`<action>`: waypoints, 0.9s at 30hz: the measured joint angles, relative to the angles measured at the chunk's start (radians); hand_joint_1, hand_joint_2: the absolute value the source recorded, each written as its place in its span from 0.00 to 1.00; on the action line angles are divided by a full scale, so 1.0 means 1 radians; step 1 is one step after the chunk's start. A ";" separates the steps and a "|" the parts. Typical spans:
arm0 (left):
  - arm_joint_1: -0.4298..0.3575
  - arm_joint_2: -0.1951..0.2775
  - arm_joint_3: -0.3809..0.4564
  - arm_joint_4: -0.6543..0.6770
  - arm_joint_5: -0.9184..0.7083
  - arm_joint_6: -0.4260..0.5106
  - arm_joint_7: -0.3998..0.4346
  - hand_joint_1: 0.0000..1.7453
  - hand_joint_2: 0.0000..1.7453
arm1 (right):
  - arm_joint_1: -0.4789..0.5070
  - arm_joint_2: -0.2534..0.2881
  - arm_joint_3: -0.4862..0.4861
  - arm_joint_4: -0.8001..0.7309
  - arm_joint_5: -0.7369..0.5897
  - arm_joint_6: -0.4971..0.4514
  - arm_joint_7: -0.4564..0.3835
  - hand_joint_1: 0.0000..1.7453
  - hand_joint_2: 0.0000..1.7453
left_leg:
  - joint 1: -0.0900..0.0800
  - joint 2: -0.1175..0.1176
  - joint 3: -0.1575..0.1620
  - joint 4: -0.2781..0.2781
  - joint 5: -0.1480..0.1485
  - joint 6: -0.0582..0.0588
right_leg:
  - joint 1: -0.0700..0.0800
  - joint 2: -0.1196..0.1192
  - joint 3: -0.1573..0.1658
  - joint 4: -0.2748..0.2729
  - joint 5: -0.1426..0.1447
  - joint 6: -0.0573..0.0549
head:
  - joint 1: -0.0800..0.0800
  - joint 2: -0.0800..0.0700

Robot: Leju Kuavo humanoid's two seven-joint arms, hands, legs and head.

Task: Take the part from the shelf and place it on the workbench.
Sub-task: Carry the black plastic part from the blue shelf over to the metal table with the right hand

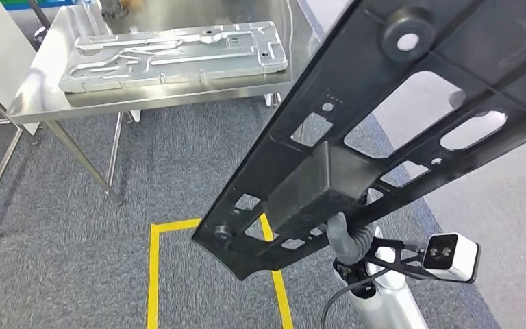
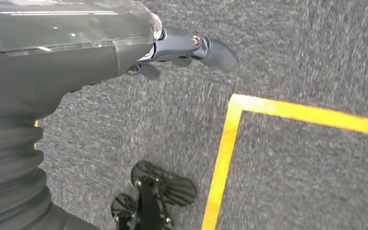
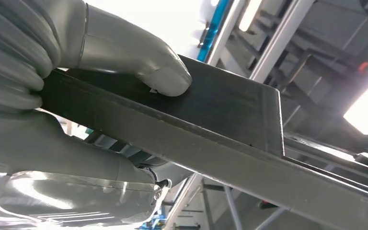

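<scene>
Already you have the part [image 1: 411, 116] off the shelf, judging by where it is now: the long black frame hangs in the air, tilted, well apart from the steel bench [image 1: 55, 103] ahead; your right hand [image 3: 72, 86] grips it, the thumb pressed on its flat top and the rest of the hand wrapped under its edge; in the head view the hand itself shows in part beside the frame's boxy middle. What is left, as I judge it, is the walk over the grey carpet and the set-down; the bench already carries a silver metal plate [image 1: 178, 55], so you need the bare strip beside it. Your left hand [image 2: 182, 48] hangs over the floor near the yellow tape [image 2: 225, 143], holding nothing, though you cannot tell from here whether its fingers are spread or curled; no bins or trays show.
</scene>
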 joint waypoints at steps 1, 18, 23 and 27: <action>0.000 0.000 0.000 0.000 0.001 0.000 0.000 0.00 1.00 | -0.001 0.000 0.002 0.000 0.005 -0.006 0.000 1.00 1.00 | 0.002 -0.001 0.011 -0.009 0.007 0.006 | -0.001 -0.001 0.002 0.013 -0.001 0.007 | 0.000 0.000; -0.004 -0.009 0.007 0.000 0.000 0.001 -0.002 0.00 1.00 | -0.008 -0.017 0.038 0.007 0.016 -0.064 -0.001 1.00 1.00 | 0.009 -0.031 0.070 0.067 -0.064 -0.029 | -0.014 0.010 -0.067 -0.030 0.074 -0.020 | 0.000 0.000; -0.002 -0.010 0.011 0.000 0.000 0.002 -0.002 0.00 1.00 | 0.006 -0.017 0.035 0.007 0.016 -0.045 0.000 1.00 1.00 | 0.017 -0.013 -0.084 0.261 -0.134 -0.044 | -0.014 0.006 -0.028 -0.033 0.038 -0.022 | 0.000 0.000; -0.001 -0.009 0.014 0.000 0.000 0.003 -0.002 0.00 1.00 | 0.009 -0.017 0.033 0.007 0.016 -0.045 -0.001 1.00 1.00 | 0.015 -0.004 -0.026 0.029 0.019 -0.036 | -0.013 0.004 0.012 -0.032 0.004 -0.009 | 0.000 0.000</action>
